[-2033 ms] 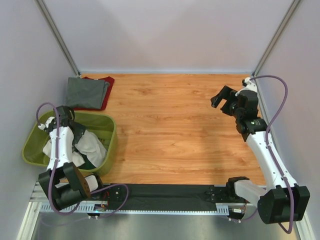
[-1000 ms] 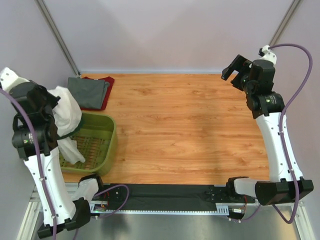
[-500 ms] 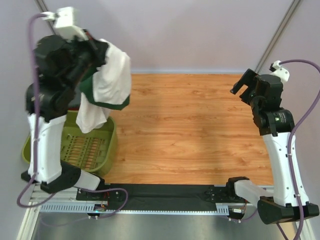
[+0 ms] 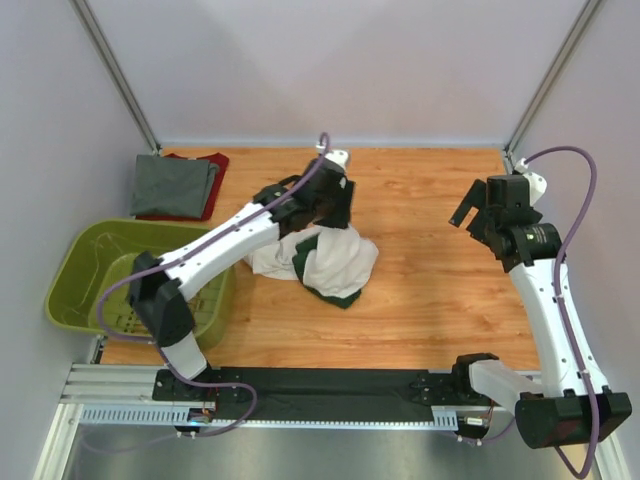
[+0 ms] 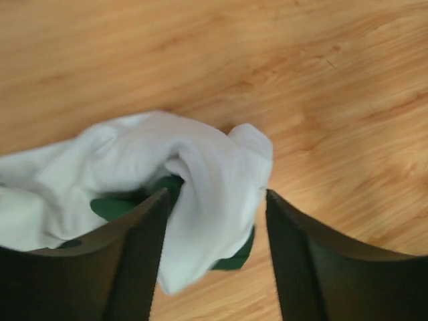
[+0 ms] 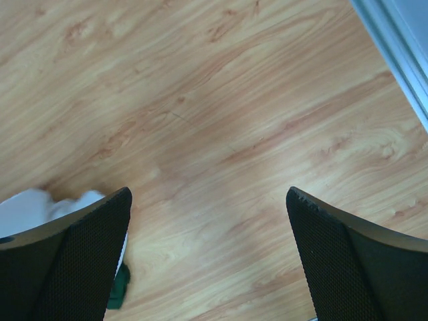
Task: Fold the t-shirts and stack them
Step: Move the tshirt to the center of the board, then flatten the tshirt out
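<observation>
From above, the white shirt (image 4: 330, 258) with its dark green trim lies in a crumpled heap on the table (image 4: 430, 290), left of centre. The left gripper (image 4: 327, 215) hangs right over the heap's far edge. The right gripper (image 4: 468, 207) is raised on the other side, well apart from the cloth. At the far left corner the grey shirt (image 4: 172, 185) sits folded on top of the dark red shirt (image 4: 216, 162), and the olive basket (image 4: 75, 255) beside them shows no cloth in it.

In the left wrist view, the left gripper (image 5: 215, 195) has its fingers (image 5: 134, 261) apart. White folds and a strip of green show in the gap between them, lying on the wood. We see no cloth pinched against either finger.

In the right wrist view, the right gripper (image 6: 207, 195) is spread wide with only bare boards between its fingers. A corner of the white shirt (image 6: 27, 204) peeks in at the lower left.

We judge two shirts done and the third just set down for folding. Next, the heap needs opening out flat. Each gripper should take an edge, a shoulder or the hem, and they should draw apart, but the bunching hides which edge is which.
</observation>
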You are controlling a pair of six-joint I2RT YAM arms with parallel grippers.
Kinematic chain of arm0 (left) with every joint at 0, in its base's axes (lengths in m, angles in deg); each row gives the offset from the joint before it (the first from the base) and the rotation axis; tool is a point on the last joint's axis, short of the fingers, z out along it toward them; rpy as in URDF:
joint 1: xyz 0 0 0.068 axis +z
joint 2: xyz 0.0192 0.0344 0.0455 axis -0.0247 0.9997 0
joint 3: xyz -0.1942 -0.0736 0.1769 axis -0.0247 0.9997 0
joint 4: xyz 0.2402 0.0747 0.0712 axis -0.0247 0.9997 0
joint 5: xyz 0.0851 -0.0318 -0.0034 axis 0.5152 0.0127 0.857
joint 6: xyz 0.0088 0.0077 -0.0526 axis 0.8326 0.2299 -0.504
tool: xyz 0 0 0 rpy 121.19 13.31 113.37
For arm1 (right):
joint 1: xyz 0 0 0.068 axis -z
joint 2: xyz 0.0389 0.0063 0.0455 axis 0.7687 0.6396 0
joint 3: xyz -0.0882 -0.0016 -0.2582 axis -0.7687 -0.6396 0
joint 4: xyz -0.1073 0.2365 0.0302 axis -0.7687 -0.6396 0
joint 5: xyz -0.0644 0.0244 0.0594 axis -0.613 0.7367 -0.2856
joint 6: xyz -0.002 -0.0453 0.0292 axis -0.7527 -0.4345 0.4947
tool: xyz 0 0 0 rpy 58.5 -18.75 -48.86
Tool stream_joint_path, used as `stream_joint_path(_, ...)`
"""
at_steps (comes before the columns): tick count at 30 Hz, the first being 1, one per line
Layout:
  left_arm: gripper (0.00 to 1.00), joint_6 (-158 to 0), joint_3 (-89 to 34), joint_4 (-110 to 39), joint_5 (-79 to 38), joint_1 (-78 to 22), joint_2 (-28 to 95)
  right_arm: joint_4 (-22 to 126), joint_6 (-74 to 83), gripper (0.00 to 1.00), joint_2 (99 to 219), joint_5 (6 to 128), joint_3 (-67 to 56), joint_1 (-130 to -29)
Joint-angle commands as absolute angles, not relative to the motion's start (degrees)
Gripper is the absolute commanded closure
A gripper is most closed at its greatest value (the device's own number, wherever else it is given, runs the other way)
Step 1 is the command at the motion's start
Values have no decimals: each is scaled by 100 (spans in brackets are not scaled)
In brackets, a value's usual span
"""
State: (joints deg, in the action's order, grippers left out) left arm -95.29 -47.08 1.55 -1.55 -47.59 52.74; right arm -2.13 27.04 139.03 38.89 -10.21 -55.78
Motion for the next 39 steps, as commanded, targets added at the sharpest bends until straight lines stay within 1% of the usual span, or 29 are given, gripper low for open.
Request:
stream_joint_path(1, 28, -9727, -5458, 24, -313, -5229, 5756, 56, 2780, 0, 13997, 4178, -1130, -5569)
stream_joint_path(2, 8, -9647, -5895, 358, -120, -5274, 6054, 91, 2754, 0, 14015, 4213, -1165, -5577)
stream_joint_path(3, 1, -9698, -6013, 901, 30, -5274, 6135, 126, 2701, 0, 14024, 4257, -1200, -5569)
stream_joint_path(6, 1, -9909, -5892, 1362, 374, -5090, 5988, 459, 2640, 0, 13989, 4721, -1507, -5569)
stream_joint_path(7, 1, -10023, -5735, 1372, 400, -4933, 5856, 721, 2578, 0, 13980, 5228, -1682, -5603)
stream_joint_path(9, 0, -10199, -5076, 1390, 514, -4730, 5312, 1012, 2569, 0, 13997, 5723, -1867, -5709)
stream_joint_path(10, 1, -10374, -4821, 1381, 541, -4486, 5101, 1275, 2552, 0, 14041, 6056, -1938, -5944)
stream_joint_path(11, 1, -10463, -4340, 1390, 506, -4353, 4681, 1365, 2534, 0, 14085, 6094, -1991, -6121)
stream_joint_path(12, 1, -10559, -4109, 1390, 471, -4212, 4477, 1435, 2499, 0, 14138, 6025, -1974, -6349)
stream_joint_path(13, 1, -10699, -3898, 1390, 419, -4080, 4284, 1505, 2386, 0, 14260, 5615, -1930, -6882)
stream_joint_path(14, 1, -10744, -3557, 1373, 296, -3853, 3951, 1550, 2324, 0, 14322, 5393, -1843, -7191)
stream_joint_path(15, 1, -10762, -3414, 1355, 278, -3772, 3791, 1576, 2219, 0, 14401, 5182, -1798, -7482)
stream_joint_path(16, 1, -10710, -3300, 1338, 304, -3728, 3650, 1724, 2139, 0, 14550, 4789, -1789, -8059)
stream_joint_path(17, 1, -10649, -3185, 1320, 391, -3675, 3388, 1795, 2034, 1, 14638, 4611, -1772, -8317)
stream_joint_path(18, 1, -10587, -3175, 1311, 427, -3657, 3289, 1874, 2024, 2, 14831, 4418, -1702, -8546)
stream_joint_path(19, 1, -10482, -3193, 1328, 462, -3596, 3201, 1919, 1998, 3, 14928, 4416, -1658, -8931)
stream_joint_path(21, 1, -10367, -3298, 1372, 532, -3526, 2990, 2077, 1832, 5, 15121, 4433, -1579, -9302)
stream_joint_path(23, 1, -10244, -3395, 1503, 603, -3289, 2850, 2349, 1543, 5, 15412, 4320, -1491, -9908)
stream_joint_path(24, 1, -10165, -3456, 1583, 542, -3035, 2771, 2541, 1436, 8, 15630, 4145, -1386, -10285)
stream_joint_path(25, 1, -10130, -3491, 1662, 498, -2902, 2770, 2613, 1340, 8, 15763, 4004, -1324, -10471)
stream_joint_path(26, 1, -10069, -3527, 1802, 462, -2771, 2683, 2674, 1286, 11, 15895, 3811, -1262, -10621)
stream_joint_path(28, 1, -9876, -3571, 1908, 471, -2446, 2525, 2693, 1225, 14, 16369, 3442, -965, -10954)
stream_joint_path(34, 1, -9742, -3369, 2180, 822, -1831, 1594, 2526, 1242, 16, 17696, 3344, -191, -11395)
stream_joint_path(36, 1, -9743, -3281, 2391, 857, -1698, 1408, 2508, 1233, 23, 18117, 3404, -50, -11440)
stream_joint_path(37, 1, -9725, -3211, 2444, 892, -1645, 1312, 2430, 1311, 27, 18259, 3457, 38, -11457)
stream_joint_path(38, 1, -9716, -3071, 2532, 1015, -1636, 1093, 2359, 1356, 37, 18399, 3466, 265, -11449)
stream_joint_path(39, 1, -9734, -3000, 2567, 1068, -1627, 978, 2245, 1461, 42, 18714, 3397, 424, -11457)
